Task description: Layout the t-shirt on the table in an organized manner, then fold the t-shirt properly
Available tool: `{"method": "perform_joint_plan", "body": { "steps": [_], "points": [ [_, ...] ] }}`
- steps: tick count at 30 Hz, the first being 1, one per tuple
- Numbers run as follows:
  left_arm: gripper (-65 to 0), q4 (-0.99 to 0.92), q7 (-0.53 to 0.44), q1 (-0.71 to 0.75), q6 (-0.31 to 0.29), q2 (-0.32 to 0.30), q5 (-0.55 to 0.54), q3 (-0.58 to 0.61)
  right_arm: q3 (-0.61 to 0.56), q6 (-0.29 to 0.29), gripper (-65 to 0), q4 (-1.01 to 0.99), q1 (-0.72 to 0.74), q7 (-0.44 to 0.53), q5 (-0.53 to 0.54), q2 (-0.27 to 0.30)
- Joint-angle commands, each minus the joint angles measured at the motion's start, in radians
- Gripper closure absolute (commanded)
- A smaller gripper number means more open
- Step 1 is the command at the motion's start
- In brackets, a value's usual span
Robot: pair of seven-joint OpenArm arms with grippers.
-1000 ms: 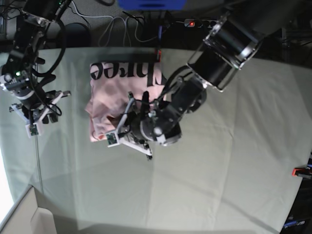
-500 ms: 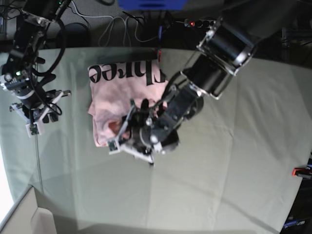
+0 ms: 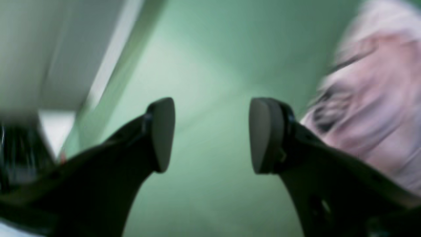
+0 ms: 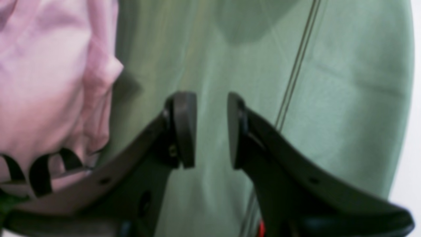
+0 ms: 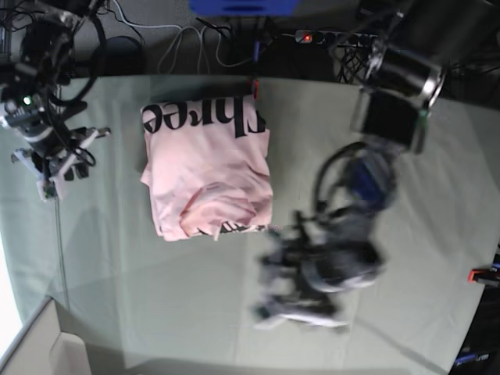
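- Left gripper (image 3: 210,135) first: its two dark fingers stand well apart in the left wrist view, with bare table cloth showing in the gap and nothing held.
- Blur smears that whole arm in the base view, where the left gripper (image 5: 301,301) sits just past the t-shirt's near right corner, clear of the fabric.
- T-shirt edge (image 3: 371,108) shows pink and streaked at the right of the left wrist view, beside the right-hand finger; whether they touch is lost in the blur.
- Right gripper (image 4: 212,130) now: fingers parted by a narrow gap, only green cloth visible between the pads, so it grips nothing.
- From the base view, the right gripper (image 5: 53,164) hangs over the table well off the t-shirt's left side.
- T-shirt (image 5: 207,168) lies as a folded, roughly square pink bundle towards the table's far edge, left of centre.
- Black lettering runs across the t-shirt's far strip, and a bit of dark print peeks out at its near hem.
- Near edge of the bundle is rumpled, with loose folds bunched at the bottom.
- In the right wrist view the t-shirt (image 4: 49,82) fills the left side, black letter shapes at its lower edge just beside the left-hand finger.
- Table (image 5: 406,250) is covered in pale grey-green cloth with faint crease lines.
- Thin seam (image 4: 296,69) runs across the cloth past the right gripper.
- Red clamp (image 5: 482,274) sits at the table's right edge.
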Motion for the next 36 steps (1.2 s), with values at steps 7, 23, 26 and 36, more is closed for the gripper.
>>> {"method": "perform_joint_plan", "body": {
  "steps": [7,23,26,36],
  "points": [
    [-25.3,0.221,0.020,0.273,-0.003,-0.078,-0.011,-0.531,0.163,-0.001,-1.9,0.115,-0.089,0.020,0.009,-0.097],
    [0.0,0.065,-0.085,0.824,-0.069,0.027,-0.011,-0.967,0.176,0.032,0.0,-0.129,-0.348,0.027,0.012,-0.209],
    [0.0,-0.124,-0.186,0.825,-0.069,0.031,-0.011,-0.967,0.169,0.032,0.0,-0.278,-0.335,0.032,0.009,-0.209],
    [0.0,-1.046,-0.722,0.632,-0.069,-0.079,-0.001,-0.893,0.035,0.018,0.0,-0.757,-0.272,0.428,-0.113,-0.209]
  ]
}}
